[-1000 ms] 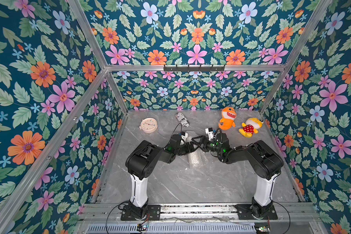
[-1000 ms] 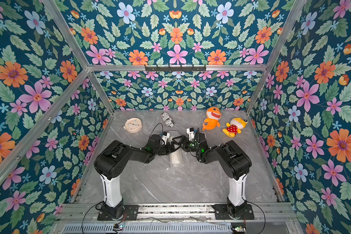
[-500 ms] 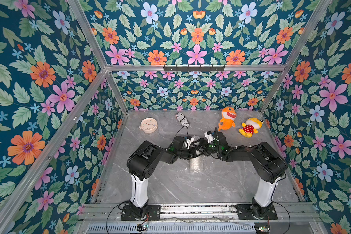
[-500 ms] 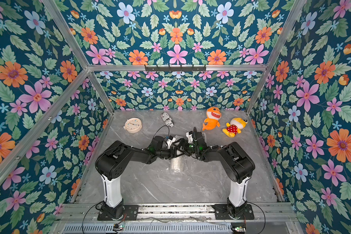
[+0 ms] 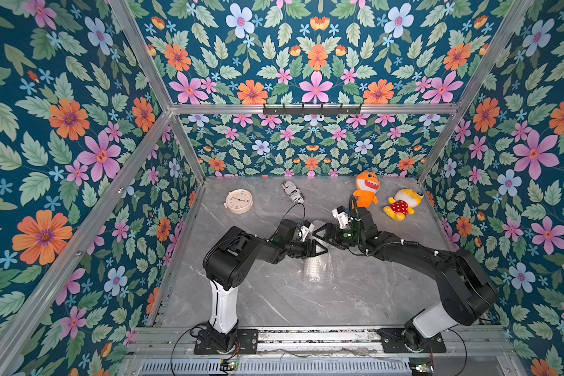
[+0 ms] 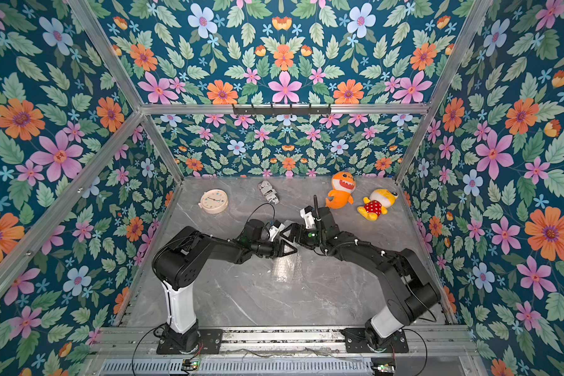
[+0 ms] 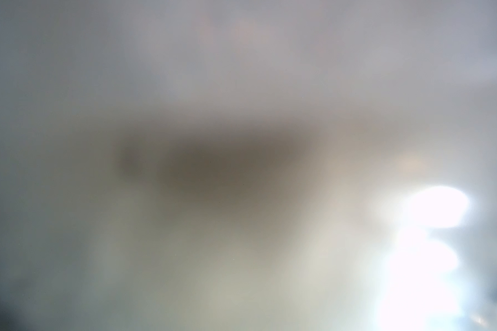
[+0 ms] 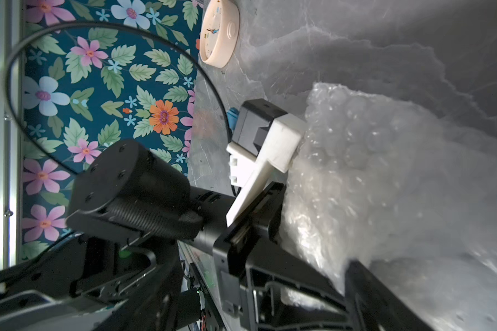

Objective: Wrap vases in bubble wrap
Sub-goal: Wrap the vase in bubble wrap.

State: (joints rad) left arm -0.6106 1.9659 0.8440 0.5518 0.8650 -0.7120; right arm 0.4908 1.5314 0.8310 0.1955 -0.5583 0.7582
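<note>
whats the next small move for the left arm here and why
Probably keep the left gripper about where it is, to hold the bundle in its bubble wrap. Its jaws stand well open, most likely around the bundle, wrap blurs the left wrist view, and the right gripper straddles the bundle, jaws wide, grip unclear, so it may steady it.

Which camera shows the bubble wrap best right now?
The right wrist view: the bubble wrap fills much of the picture, close enough to make out single bubbles. In both top views the bubble wrap is only a small pale patch, far off. The left wrist view is all blur and shows nothing recognisable.
</note>
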